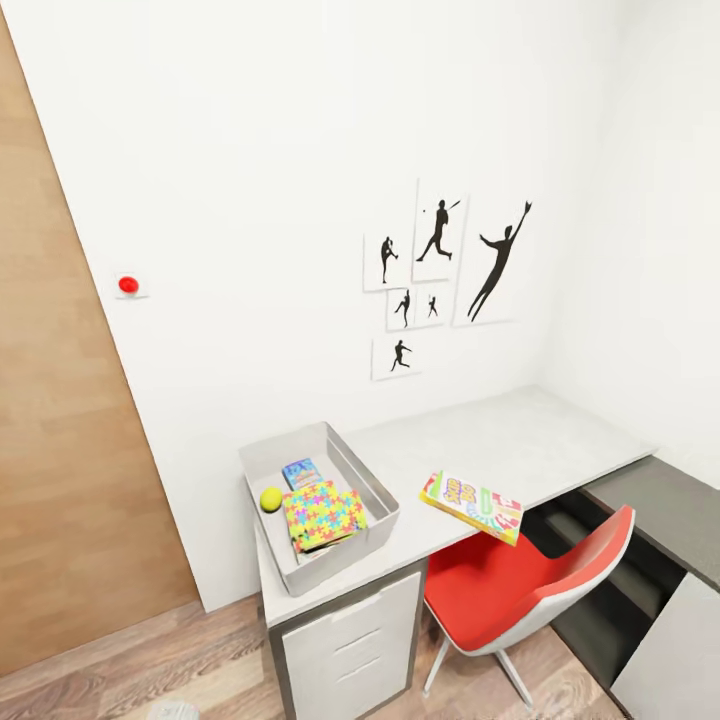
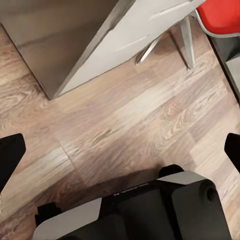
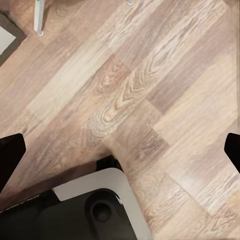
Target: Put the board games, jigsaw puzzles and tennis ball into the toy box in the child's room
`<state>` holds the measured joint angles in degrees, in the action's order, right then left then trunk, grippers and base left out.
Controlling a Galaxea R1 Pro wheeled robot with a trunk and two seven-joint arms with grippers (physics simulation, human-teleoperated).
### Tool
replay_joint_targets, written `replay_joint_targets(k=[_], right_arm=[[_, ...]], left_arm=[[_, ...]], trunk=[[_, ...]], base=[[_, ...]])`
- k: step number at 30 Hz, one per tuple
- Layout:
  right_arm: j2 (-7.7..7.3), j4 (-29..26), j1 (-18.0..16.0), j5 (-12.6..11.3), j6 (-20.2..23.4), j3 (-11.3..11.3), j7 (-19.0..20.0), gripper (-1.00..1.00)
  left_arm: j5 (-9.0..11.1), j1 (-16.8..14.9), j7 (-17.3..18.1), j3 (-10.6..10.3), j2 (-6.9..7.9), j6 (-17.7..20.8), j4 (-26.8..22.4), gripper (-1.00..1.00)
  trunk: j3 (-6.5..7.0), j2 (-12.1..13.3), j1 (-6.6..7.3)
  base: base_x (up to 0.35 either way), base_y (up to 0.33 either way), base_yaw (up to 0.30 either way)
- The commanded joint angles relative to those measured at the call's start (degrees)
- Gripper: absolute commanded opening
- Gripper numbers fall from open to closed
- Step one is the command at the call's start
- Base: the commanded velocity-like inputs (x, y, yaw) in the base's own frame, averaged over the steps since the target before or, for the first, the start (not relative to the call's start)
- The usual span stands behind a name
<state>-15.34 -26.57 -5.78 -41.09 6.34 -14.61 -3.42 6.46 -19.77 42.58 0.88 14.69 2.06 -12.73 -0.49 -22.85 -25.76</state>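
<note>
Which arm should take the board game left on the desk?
Right, probably: the colourful flat board game box lies on the grey desk to the right of the grey toy box, above the red chair. Both grippers are open, empty.

A red chair (image 1: 520, 585) with a white shell and slim white legs is tucked under the desk at about 5 o'clock in the head view. Its seat sits just beside a white drawer unit (image 1: 352, 640) at 6 o'clock. On the white wall (image 1: 250, 180), around 1 o'clock from centre, hangs a cluster of six white posters (image 1: 445, 275) showing black silhouettes of ball players, the tallest at the right. A small red button (image 1: 128, 285) on a white plate sits at 9 o'clock, near a wooden door panel (image 1: 60, 450) along the left edge. Wood-grain plank flooring (image 3: 130, 95) lies below, and the chair's legs stand on it.
</note>
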Motion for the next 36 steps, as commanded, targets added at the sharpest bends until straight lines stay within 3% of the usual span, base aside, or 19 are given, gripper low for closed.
replay_joint_targets(k=[1, 23, 36], right_arm=[[-0.09, -0.09, -0.03, -0.41, 0.15, -0.42, -0.36, 1.0], [0.01, 0.02, -0.02, -0.4, 0.05, -0.46, -0.36, 1.0], [0.37, 0.03, -0.02, 0.07, -0.06, -0.58, -0.36, 1.0]], left_arm=[[0.27, -0.01, -0.3, 0.01, 0.0, 0.22, -0.01, 1.0], [0.31, -0.01, -1.82, 0.16, -0.01, 0.05, -0.11, 1.0], [0.26, -0.01, -2.51, 0.24, -0.01, 0.05, -0.11, 1.0]], trunk=[[0.01, -0.06, -0.02], [1.18, -0.06, -0.02], [1.37, -0.06, -0.02]], base=[[-0.108, -0.093, -0.218], [-0.031, -0.046, -0.243], [0.0, -0.244, -0.096]])
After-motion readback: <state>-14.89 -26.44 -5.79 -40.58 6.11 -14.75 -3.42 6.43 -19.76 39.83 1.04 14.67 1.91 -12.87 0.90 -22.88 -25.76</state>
